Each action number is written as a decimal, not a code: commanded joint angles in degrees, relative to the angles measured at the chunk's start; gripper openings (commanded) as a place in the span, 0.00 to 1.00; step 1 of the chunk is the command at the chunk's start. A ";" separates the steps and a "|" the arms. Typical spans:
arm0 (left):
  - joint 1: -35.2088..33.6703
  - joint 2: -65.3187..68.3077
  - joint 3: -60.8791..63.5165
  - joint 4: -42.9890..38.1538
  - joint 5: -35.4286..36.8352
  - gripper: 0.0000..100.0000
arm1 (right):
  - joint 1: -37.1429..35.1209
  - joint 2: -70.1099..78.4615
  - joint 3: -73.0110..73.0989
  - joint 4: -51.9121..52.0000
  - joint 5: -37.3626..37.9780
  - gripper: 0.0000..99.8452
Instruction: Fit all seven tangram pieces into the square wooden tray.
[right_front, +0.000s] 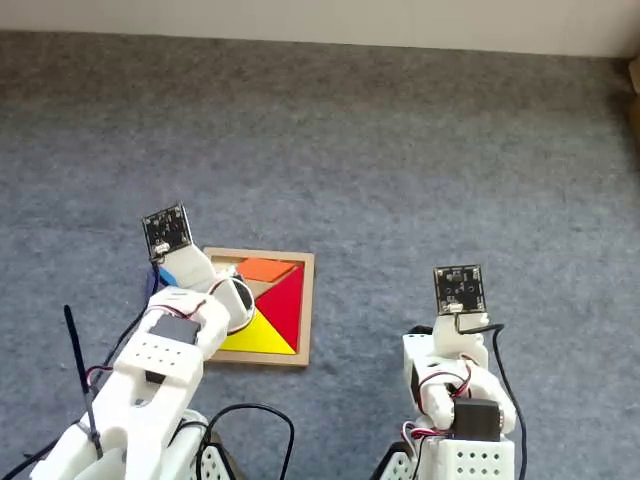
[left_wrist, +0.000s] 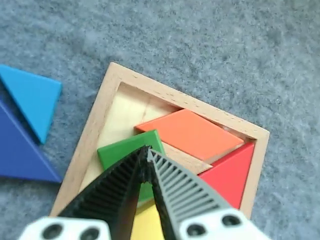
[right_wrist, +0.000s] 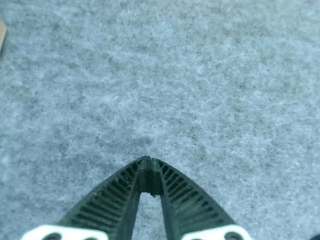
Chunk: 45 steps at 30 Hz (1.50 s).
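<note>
Over the green piece (left_wrist: 119, 151) in the tray (left_wrist: 113, 79), left gripper (left_wrist: 146, 156) is pressed closed; blue triangles (left_wrist: 31, 99) lie outside.

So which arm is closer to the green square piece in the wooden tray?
Left. The left gripper is over the green square piece; the right gripper is over grey carpet, apart from the wooden tray.

Lower left of centre in the high view, the pale wooden tray (right_front: 308, 300) holds a red triangle (right_front: 285, 300), a yellow triangle (right_front: 262, 337) and an orange piece (right_front: 266, 268). The left wrist view adds a green piece (left_wrist: 117, 150), plus a light blue triangle (left_wrist: 32, 97) and a dark blue triangle (left_wrist: 17, 147) on mottled grey felt (left_wrist: 210, 45). The left gripper (left_wrist: 146, 154) has one black ribbed finger and one grey; the right gripper (right_wrist: 146, 162) has both black.
</note>
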<state>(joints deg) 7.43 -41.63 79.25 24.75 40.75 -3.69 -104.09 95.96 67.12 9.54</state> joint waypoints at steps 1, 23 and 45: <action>1.19 -0.04 -1.10 3.87 -0.53 0.01 | 0.75 -0.57 5.41 -1.19 -0.62 0.00; -18.42 0.66 -41.89 51.60 -16.18 0.01 | 0.75 -0.57 5.41 -1.10 -0.62 0.00; -27.65 35.03 -47.43 48.62 -19.16 0.30 | 0.75 -0.57 5.41 -1.19 -0.62 0.00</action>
<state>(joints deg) -15.69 -10.77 34.24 78.46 22.20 -3.69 -104.09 95.96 67.12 9.54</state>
